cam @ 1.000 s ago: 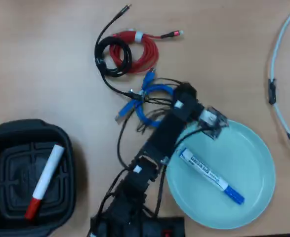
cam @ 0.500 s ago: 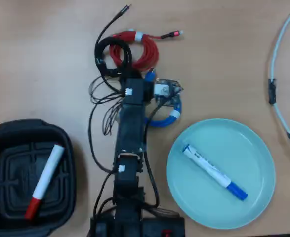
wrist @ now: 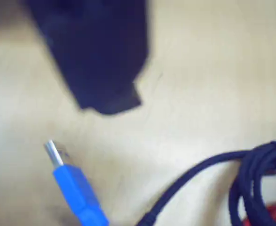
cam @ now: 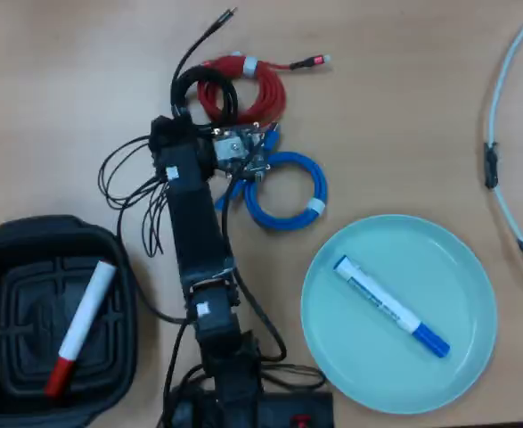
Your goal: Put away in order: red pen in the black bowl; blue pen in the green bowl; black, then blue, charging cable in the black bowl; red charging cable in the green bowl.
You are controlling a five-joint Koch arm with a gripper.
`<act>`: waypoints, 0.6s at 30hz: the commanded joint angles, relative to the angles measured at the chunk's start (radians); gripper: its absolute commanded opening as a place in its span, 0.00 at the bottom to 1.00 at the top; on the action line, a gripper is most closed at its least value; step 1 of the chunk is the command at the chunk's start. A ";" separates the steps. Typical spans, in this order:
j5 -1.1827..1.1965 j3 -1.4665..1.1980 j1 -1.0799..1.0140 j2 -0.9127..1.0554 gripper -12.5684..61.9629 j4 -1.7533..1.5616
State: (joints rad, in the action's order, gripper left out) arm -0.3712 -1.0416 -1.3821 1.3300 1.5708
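Broadly, the wooden worktop (cam: pixel 404 107) carries everything in the overhead view; the arm (cam: pixel 194 241) reaches up from the bottom edge, leaning left, trailing loose black wires on its left side; the green bowl (cam: pixel 457 357) sits at lower right, and the blue pen (cam: pixel 390 306) lies diagonally inside it, its cap end toward the lower right; the black bowl (cam: pixel 3 259) sits at lower left with the red pen (cam: pixel 81 326) slanted inside it, red end down; a pale hoop-like cable (cam: pixel 502 143) curves along the right edge.

Above the arm's head, the red charging cable (cam: pixel 261 94) lies coiled with a white tie at its top, touching the black charging cable (cam: pixel 188 89) coiled on its left, which overlaps it; the blue charging cable (cam: pixel 288 192) lies coiled just below them, beside the arm's head.

The pincer (cam: pixel 176 134) is to the lower left of the black coil; whether it is open or closed I cannot tell; in the wrist view only one dark blurred jaw shows at the top, hanging above bare wood, with a blue plug (wrist: pixel 74 188) at lower left and the black cord running off to the right.
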 commanded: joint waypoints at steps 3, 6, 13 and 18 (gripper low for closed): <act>0.074 0.124 0.009 -0.052 0.93 -0.129; 0.072 0.123 0.003 -0.084 0.93 -0.184; 0.130 0.121 -0.017 -0.178 0.93 -0.250; 0.227 0.147 -0.031 -0.232 0.93 -0.299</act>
State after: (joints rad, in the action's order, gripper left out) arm -0.1810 -1.0354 -1.4021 1.0953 1.3453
